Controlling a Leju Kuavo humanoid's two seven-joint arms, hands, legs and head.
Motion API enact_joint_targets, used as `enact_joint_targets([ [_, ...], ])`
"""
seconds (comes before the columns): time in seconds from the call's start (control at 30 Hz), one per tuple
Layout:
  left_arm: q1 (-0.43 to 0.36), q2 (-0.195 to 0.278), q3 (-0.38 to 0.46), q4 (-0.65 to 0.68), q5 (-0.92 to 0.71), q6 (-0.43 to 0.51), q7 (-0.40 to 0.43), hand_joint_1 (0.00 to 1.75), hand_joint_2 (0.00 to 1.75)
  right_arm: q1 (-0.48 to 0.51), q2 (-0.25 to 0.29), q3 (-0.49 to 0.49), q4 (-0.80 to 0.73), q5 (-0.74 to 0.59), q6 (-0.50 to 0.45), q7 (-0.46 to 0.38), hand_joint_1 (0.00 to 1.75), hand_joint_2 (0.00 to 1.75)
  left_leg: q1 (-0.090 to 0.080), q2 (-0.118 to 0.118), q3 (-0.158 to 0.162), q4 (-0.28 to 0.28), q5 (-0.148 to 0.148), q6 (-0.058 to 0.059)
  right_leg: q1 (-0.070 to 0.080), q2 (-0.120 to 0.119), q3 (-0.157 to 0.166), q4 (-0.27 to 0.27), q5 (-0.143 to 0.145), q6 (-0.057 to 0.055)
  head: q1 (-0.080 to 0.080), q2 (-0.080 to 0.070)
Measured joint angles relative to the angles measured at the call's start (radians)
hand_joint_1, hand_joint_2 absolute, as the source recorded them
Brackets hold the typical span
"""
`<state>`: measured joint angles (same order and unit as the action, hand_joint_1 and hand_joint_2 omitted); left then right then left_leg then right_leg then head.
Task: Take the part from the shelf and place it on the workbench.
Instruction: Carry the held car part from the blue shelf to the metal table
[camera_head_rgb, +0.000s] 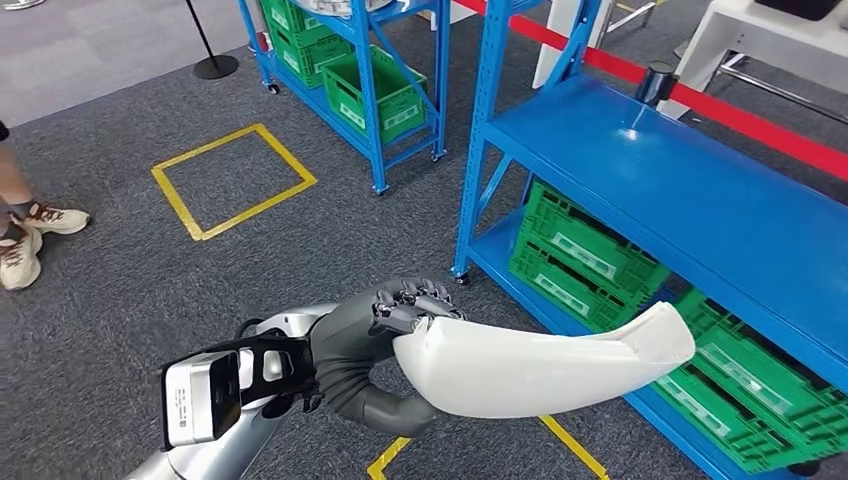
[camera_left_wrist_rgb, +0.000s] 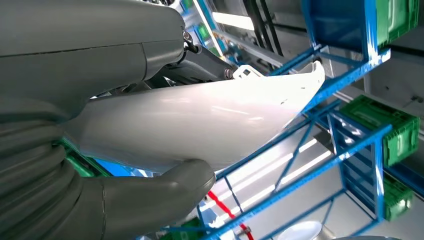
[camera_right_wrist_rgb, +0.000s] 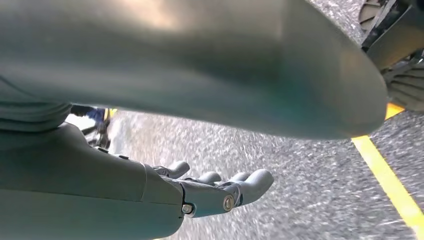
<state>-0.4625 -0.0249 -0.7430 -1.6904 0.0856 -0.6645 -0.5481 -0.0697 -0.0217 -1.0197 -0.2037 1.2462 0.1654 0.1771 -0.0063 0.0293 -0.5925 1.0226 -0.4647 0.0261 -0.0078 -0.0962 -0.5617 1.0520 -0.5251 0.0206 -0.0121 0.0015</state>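
Left hand holds the white part in the air beside the blue shelf.

The left hand (camera_head_rgb: 385, 335) grips one end of the long curved white part (camera_head_rgb: 545, 365), fingers over the top and thumb beneath. The part's far end reaches toward the blue shelf (camera_head_rgb: 690, 200), above the green crates (camera_head_rgb: 580, 255) on the lower level, and rests on nothing. The right hand (camera_right_wrist_rgb: 220, 192) hangs above grey carpet (camera_right_wrist_rgb: 280, 165) near a yellow floor line (camera_right_wrist_rgb: 387, 180), fingers loosely extended and apart, holding nothing. A person's shoes (camera_head_rgb: 25, 240) stand at the far left.
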Motion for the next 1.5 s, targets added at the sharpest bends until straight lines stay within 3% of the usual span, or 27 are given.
enact_joint_targets([
  [0.07, 0.002, 0.000, -0.001, -0.003, -0.004, 0.007, -0.001, 1.75, 1.75, 0.002, -0.001, 0.001, 0.000, 0.004, -0.002, 0.000, 0.00, 0.00, 0.005, -0.024, -0.001, -0.004, 0.006, 0.008, -0.006, 0.066, -0.045, 0.101, -0.060, 0.009, 0.004, 0.000],
  [0.13, 0.007, 0.002, -0.001, -0.002, -0.010, 0.013, -0.005, 1.75, 1.75, 0.008, -0.002, 0.002, 0.000, 0.008, -0.003, 0.000, 0.00, 0.00, 0.005, -0.051, -0.006, -0.003, 0.009, 0.011, -0.007, 0.089, -0.107, 0.227, -0.111, 0.013, 0.006, 0.000],
  [0.17, 0.010, 0.004, -0.001, -0.001, -0.014, 0.016, -0.010, 1.75, 1.75, 0.010, -0.002, 0.002, 0.000, 0.009, -0.003, 0.000, 0.00, 0.00, 0.006, -0.065, -0.008, -0.002, 0.010, 0.010, -0.007, 0.090, -0.123, 0.255, -0.112, 0.014, 0.006, 0.000],
  [0.2, 0.013, 0.006, -0.001, 0.001, -0.017, 0.019, -0.016, 1.75, 1.75, 0.011, -0.002, 0.002, 0.000, 0.010, -0.004, -0.001, 0.00, 0.00, 0.006, -0.080, -0.009, 0.001, 0.011, 0.009, -0.008, 0.092, -0.119, 0.243, -0.093, 0.015, 0.006, 0.000],
  [0.23, 0.014, 0.007, -0.001, 0.003, -0.019, 0.021, -0.023, 1.75, 1.75, 0.012, -0.002, 0.002, 0.000, 0.011, -0.005, -0.001, 0.00, 0.00, 0.007, -0.095, -0.010, 0.004, 0.012, 0.007, -0.011, 0.098, -0.096, 0.193, -0.059, 0.015, 0.006, 0.000],
  [0.3, 0.015, 0.009, -0.001, 0.008, -0.022, 0.025, -0.036, 1.75, 1.75, 0.011, -0.003, 0.002, 0.000, 0.011, -0.007, -0.001, 0.00, 0.00, 0.008, -0.121, -0.014, 0.012, 0.011, -0.002, -0.017, 0.135, -0.031, 0.057, 0.002, 0.016, 0.007, 0.000],
  [0.37, 0.016, 0.009, -0.001, 0.013, -0.024, 0.027, -0.045, 1.75, 1.75, 0.011, -0.004, 0.002, 0.000, 0.012, -0.008, 0.002, 0.00, 0.00, 0.008, -0.143, -0.020, 0.015, 0.014, -0.016, -0.016, 0.159, -0.001, -0.010, 0.018, 0.011, 0.007, 0.000],
  [0.43, 0.018, 0.012, -0.001, 0.019, -0.027, 0.028, -0.051, 1.75, 1.75, 0.010, -0.004, 0.003, 0.000, 0.014, -0.005, 0.007, 0.00, 0.00, 0.010, -0.160, -0.027, 0.010, 0.020, -0.031, -0.013, 0.143, -0.002, -0.014, 0.020, -0.002, 0.007, 0.000],
  [0.5, 0.019, 0.015, -0.001, 0.024, -0.029, 0.029, -0.056, 1.75, 1.75, 0.008, -0.005, 0.006, 0.000, 0.017, 0.000, 0.017, 0.00, 0.00, 0.010, -0.132, -0.038, 0.025, 0.010, -0.040, -0.014, 0.122, -0.001, -0.020, 0.027, -0.018, 0.004, 0.000],
  [0.6, 0.019, 0.018, -0.001, 0.035, -0.031, 0.027, -0.059, 1.75, 1.75, 0.010, -0.005, 0.008, 0.000, 0.017, 0.004, 0.034, 0.00, 0.00, 0.008, -0.052, -0.110, 0.182, -0.083, -0.048, -0.008, 0.084, -0.003, -0.024, 0.030, -0.034, -0.003, 0.000],
  [0.67, 0.020, 0.019, -0.001, 0.048, -0.033, 0.025, -0.060, 1.75, 1.75, 0.014, -0.005, 0.008, 0.000, 0.016, 0.004, 0.040, 0.00, 0.00, 0.009, -0.041, -0.155, 0.288, -0.125, -0.051, -0.005, 0.055, -0.004, -0.023, 0.029, -0.035, -0.003, 0.000],
  [0.7, 0.019, 0.020, -0.001, 0.054, -0.035, 0.023, -0.060, 1.75, 1.75, 0.013, -0.006, 0.008, 0.000, 0.015, 0.004, 0.039, 0.00, 0.00, 0.010, -0.038, -0.153, 0.292, -0.118, -0.051, -0.004, 0.041, -0.004, -0.023, 0.029, -0.035, -0.003, 0.000],
  [0.73, 0.019, 0.020, -0.001, 0.060, -0.037, 0.021, -0.060, 1.75, 1.75, 0.012, -0.006, 0.008, 0.000, 0.013, 0.004, 0.037, 0.00, 0.00, 0.009, -0.033, -0.129, 0.254, -0.094, -0.050, -0.003, 0.029, -0.004, -0.023, 0.028, -0.035, -0.004, 0.000],
  [0.8, 0.013, 0.020, -0.001, 0.070, -0.040, 0.018, -0.060, 1.75, 1.75, 0.008, -0.005, 0.008, 0.000, 0.011, 0.004, 0.034, 0.00, 0.00, 0.005, 0.004, -0.049, 0.113, -0.039, -0.042, 0.000, 0.006, 0.000, -0.021, 0.025, -0.031, -0.003, 0.000],
  [0.87, 0.006, 0.019, -0.001, 0.076, -0.041, 0.017, -0.061, 1.75, 1.75, 0.006, -0.005, 0.008, 0.000, 0.011, 0.004, 0.033, 0.00, 0.00, -0.001, 0.030, -0.001, 0.023, -0.014, -0.030, 0.004, -0.011, 0.002, -0.019, 0.021, -0.021, -0.002, 0.000],
  [0.93, 0.003, 0.018, -0.001, 0.082, -0.041, 0.017, -0.061, 1.75, 1.75, 0.002, -0.005, 0.008, 0.000, 0.011, 0.004, 0.032, 0.00, 0.00, -0.005, 0.016, 0.000, 0.011, -0.011, -0.019, 0.005, -0.029, 0.006, -0.021, 0.020, -0.010, -0.002, 0.000],
  [0.97, 0.002, 0.018, -0.001, 0.084, -0.042, 0.016, -0.062, 1.75, 1.75, 0.000, -0.005, 0.008, 0.000, 0.011, 0.004, 0.030, 0.00, 0.00, -0.004, 0.005, 0.001, 0.007, -0.008, -0.013, 0.002, -0.026, 0.008, -0.020, 0.018, -0.004, -0.002, 0.000],
  [1.03, -0.005, 0.016, -0.001, 0.088, -0.048, 0.016, -0.066, 1.75, 1.75, -0.003, -0.004, 0.008, 0.000, 0.009, 0.004, 0.021, 0.00, 0.00, 0.001, -0.016, 0.003, -0.002, 0.001, -0.002, -0.005, 0.022, -0.006, 0.017, -0.009, 0.007, 0.000, 0.000],
  [1.1, -0.013, 0.013, -0.001, 0.095, -0.060, 0.011, -0.077, 1.75, 1.75, 0.000, -0.003, 0.008, 0.000, 0.004, 0.004, 0.008, 0.00, 0.00, 0.005, -0.037, 0.002, -0.005, 0.006, 0.005, -0.009, 0.077, -0.060, 0.128, -0.068, 0.014, 0.004, 0.000],
  [1.17, -0.015, 0.011, -0.002, 0.104, -0.072, -0.001, -0.087, 1.75, 1.75, 0.003, 0.000, 0.008, 0.000, -0.003, 0.003, 0.001, 0.00, 0.00, 0.005, -0.064, -0.001, -0.002, 0.007, 0.006, -0.010, 0.089, -0.119, 0.238, -0.102, 0.017, 0.006, 0.000],
  [1.2, -0.015, 0.010, -0.002, 0.108, -0.076, -0.007, -0.090, 1.75, 1.75, 0.003, 0.003, 0.008, 0.000, -0.007, 0.002, 0.000, 0.00, 0.00, 0.005, -0.078, -0.002, 0.000, 0.007, 0.006, -0.010, 0.090, -0.129, 0.249, -0.092, 0.018, 0.006, 0.000],
  [1.27, -0.017, 0.007, -0.002, 0.111, -0.082, -0.017, -0.091, 1.75, 1.75, 0.002, 0.011, 0.008, 0.000, -0.012, -0.002, 0.001, 0.00, 0.00, 0.007, -0.106, -0.003, 0.007, 0.006, 0.003, -0.013, 0.103, -0.093, 0.161, -0.025, 0.017, 0.006, 0.000],
  [1.3, -0.018, 0.005, -0.003, 0.111, -0.083, -0.021, -0.090, 1.75, 1.75, 0.002, 0.014, 0.008, 0.000, -0.013, -0.004, 0.001, 0.00, 0.00, 0.008, -0.118, -0.004, 0.010, 0.005, -0.001, -0.017, 0.127, -0.062, 0.093, 0.004, 0.017, 0.006, 0.000],
  [1.37, -0.019, 0.002, -0.004, 0.111, -0.083, -0.028, -0.084, 1.75, 1.75, 0.002, 0.020, 0.008, 0.000, -0.013, -0.011, -0.002, 0.00, 0.00, 0.008, -0.141, -0.011, 0.015, 0.005, -0.014, -0.019, 0.162, -0.022, 0.003, 0.032, 0.013, 0.006, 0.000],
  [1.4, -0.018, 0.002, -0.004, 0.110, -0.083, -0.029, -0.081, 1.75, 1.75, 0.002, 0.022, 0.008, 0.000, -0.013, -0.015, -0.005, 0.00, 0.00, 0.008, -0.151, -0.014, 0.014, 0.007, -0.022, -0.017, 0.168, -0.019, -0.008, 0.030, 0.008, 0.006, 0.000],
  [1.47, -0.015, 0.005, -0.005, 0.109, -0.083, -0.028, -0.078, 1.75, 1.75, 0.002, 0.023, 0.007, 0.000, -0.014, -0.020, -0.015, 0.00, 0.00, 0.011, -0.166, -0.022, 0.010, 0.013, -0.037, -0.014, 0.146, -0.019, -0.013, 0.036, -0.006, 0.006, 0.000],
  [1.5, -0.012, 0.008, -0.005, 0.108, -0.084, -0.026, -0.078, 1.75, 1.75, 0.002, 0.023, 0.007, 0.000, -0.015, -0.021, -0.018, 0.00, 0.00, 0.010, -0.154, -0.026, 0.015, 0.008, -0.041, -0.014, 0.135, -0.018, -0.017, 0.039, -0.014, 0.005, 0.000],
])
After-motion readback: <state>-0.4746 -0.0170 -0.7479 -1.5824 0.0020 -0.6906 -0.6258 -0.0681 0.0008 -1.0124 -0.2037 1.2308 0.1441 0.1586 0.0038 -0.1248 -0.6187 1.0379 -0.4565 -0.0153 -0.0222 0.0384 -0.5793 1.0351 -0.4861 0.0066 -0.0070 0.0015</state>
